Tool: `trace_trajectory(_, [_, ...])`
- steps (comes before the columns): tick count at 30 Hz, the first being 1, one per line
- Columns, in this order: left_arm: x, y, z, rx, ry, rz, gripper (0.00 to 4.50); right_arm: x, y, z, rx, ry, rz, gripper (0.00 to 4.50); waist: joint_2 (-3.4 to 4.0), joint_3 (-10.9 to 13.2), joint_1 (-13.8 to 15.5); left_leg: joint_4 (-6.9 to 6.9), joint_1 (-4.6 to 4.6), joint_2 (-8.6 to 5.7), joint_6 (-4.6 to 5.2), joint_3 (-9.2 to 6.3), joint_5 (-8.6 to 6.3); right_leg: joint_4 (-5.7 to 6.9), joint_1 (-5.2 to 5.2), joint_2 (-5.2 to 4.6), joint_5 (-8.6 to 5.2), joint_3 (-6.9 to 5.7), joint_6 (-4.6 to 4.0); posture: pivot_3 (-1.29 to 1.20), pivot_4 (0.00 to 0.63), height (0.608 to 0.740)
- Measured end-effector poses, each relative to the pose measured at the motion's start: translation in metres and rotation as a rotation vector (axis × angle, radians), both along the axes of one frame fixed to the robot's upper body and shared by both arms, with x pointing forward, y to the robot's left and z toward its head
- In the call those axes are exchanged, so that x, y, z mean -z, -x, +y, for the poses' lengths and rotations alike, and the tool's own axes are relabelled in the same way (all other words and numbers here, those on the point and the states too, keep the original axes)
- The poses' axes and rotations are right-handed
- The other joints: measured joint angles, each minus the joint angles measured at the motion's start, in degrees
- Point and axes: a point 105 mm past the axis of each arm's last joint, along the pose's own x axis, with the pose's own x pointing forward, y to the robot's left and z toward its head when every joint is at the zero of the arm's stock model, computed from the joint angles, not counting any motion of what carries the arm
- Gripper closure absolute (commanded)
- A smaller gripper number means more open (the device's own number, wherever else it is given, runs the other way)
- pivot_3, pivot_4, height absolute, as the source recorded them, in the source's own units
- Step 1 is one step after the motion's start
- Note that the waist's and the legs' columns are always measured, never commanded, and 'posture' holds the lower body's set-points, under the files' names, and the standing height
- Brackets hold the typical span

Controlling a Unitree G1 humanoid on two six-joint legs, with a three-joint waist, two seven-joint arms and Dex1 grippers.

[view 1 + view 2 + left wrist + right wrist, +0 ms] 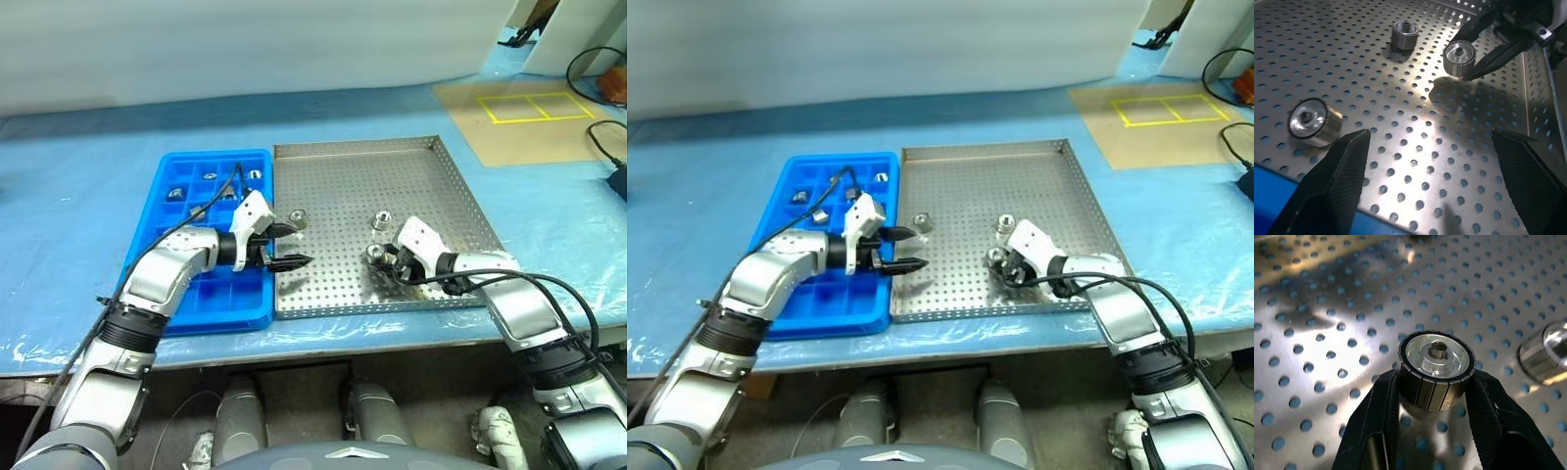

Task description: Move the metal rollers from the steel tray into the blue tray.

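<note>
Nearest the robot, the right gripper (385, 260) has its 2 fingers pinched on a metal roller (1436, 369) over the near part of the steel tray (446, 186), so the pick-up step looks to be in hand. The left gripper (284, 245) hangs with its jaws spread and nothing between them at the steel tray's left edge, just beside the blue tray (167, 176). Further in, 2 more rollers lie loose on the perforated floor, one (298, 218) near the left gripper and one (381, 219) just beyond the right. Several rollers already sit in the blue tray's far compartments (212, 186). The next move probably calls for carrying the held roller leftward across the steel tray to a free compartment.
</note>
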Motion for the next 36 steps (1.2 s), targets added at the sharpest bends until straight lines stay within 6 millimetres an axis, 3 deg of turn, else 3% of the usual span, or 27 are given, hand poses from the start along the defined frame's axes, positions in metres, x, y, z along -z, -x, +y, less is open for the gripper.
trace_trajectory(5, [-0.029,-0.007,0.036,-0.073,-0.03,-0.094,0.36,-0.037,-0.009,0.045,-0.145,-0.062,-0.098,2.92,-0.01,0.0,0.23,-0.05,-0.08,-0.01,0.01,0.0,-0.01,-0.08,-0.03,-0.01,0.0,-0.04,-0.01,-0.1,0.15,0.74])
trace_trajectory(8, [-0.038,-0.006,0.054,-0.116,-0.045,-0.129,0.36,-0.036,-0.011,0.063,-0.205,-0.074,-0.092,2.92,-0.01,0.0,0.7,-0.1,-0.13,-0.02,0.01,0.0,-0.01,-0.15,-0.03,-0.02,-0.01,-0.09,-0.02,-0.05,0.15,0.74])
trace_trajectory(13, [-0.033,0.004,0.089,-0.249,-0.064,-0.104,0.36,-0.029,-0.022,0.101,-0.287,-0.126,-0.056,2.92,-0.06,0.03,1.32,-0.08,-0.59,0.01,-0.13,-0.04,0.07,0.0,-0.55,-0.02,-0.01,-0.14,-0.03,0.06,0.15,0.74])
trace_trajectory(17, [-0.028,0.018,0.102,-0.314,-0.089,-0.093,0.36,-0.036,-0.028,0.113,-0.335,-0.128,-0.083,2.92,-0.08,0.03,2.96,-0.1,-0.7,0.05,-0.18,-0.08,0.11,-0.05,-0.58,-0.03,-0.01,-0.26,-0.04,0.11,0.15,0.74])
trace_trajectory(22, [-0.025,0.03,0.108,-0.379,-0.083,-0.078,0.36,-0.037,-0.031,0.127,-0.389,-0.132,-0.077,2.92,-0.09,0.04,4.33,-0.09,-0.73,0.08,-0.16,-0.13,0.09,-0.02,-0.59,-0.03,-0.01,-0.34,-0.04,0.15,0.15,0.74])
trace_trajectory(28, [-0.025,0.035,0.104,-0.402,-0.069,-0.072,0.36,-0.047,-0.02,0.152,-0.491,-0.187,-0.057,2.92,-0.1,0.04,5.07,-0.1,-0.73,0.11,-0.18,-0.17,0.1,0.01,-0.58,-0.02,-0.01,-0.38,-0.04,0.16,0.15,0.74])
trace_trajectory(36, [-0.025,0.036,0.102,-0.411,-0.06,-0.061,0.36,-0.016,-0.008,0.156,-0.527,-0.165,0.09,2.92,-0.11,0.03,5.17,-0.1,-0.75,0.11,-0.23,-0.2,0.13,0.0,-0.58,-0.02,-0.01,-0.4,-0.04,0.17,0.15,0.74])
